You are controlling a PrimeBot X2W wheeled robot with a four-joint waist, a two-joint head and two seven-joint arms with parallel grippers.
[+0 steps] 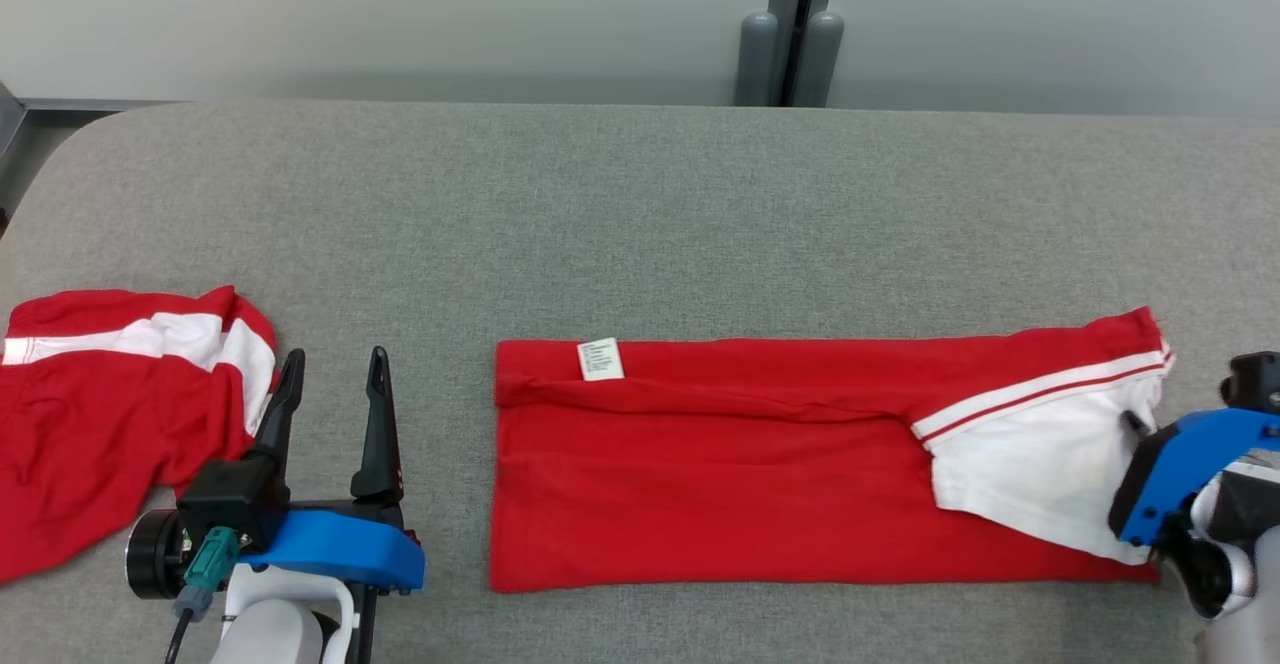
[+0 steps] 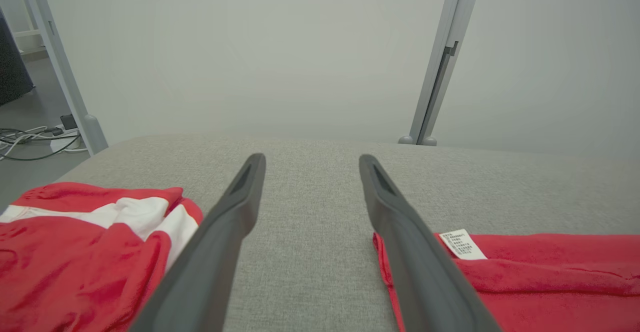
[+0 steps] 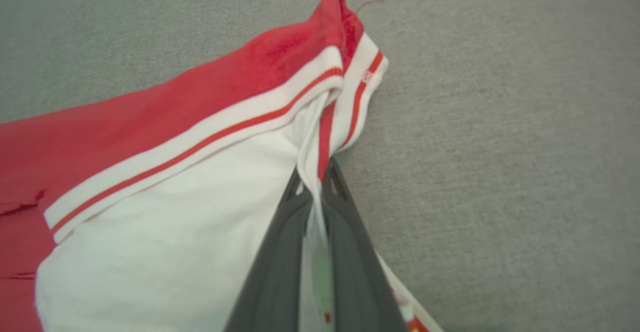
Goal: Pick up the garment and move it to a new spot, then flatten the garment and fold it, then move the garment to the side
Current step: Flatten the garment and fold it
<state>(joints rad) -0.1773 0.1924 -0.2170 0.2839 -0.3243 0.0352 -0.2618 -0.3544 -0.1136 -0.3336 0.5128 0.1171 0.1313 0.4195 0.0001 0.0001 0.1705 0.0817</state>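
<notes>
A folded red shirt (image 1: 700,484) on the table (image 1: 640,204) is gripped at its white sleeve (image 1: 1020,474) by the right claw (image 3: 316,179); the left claw (image 1: 335,369) is held spread apart.

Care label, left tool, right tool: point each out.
care label (image 1: 600,360), head view, middle of the white tag.
left tool (image 1: 336,356), head view, midway between its open fingertips.
right tool (image 3: 317,172), right wrist view, midway between fingertips pinching the garment (image 3: 175,222) trim.
</notes>
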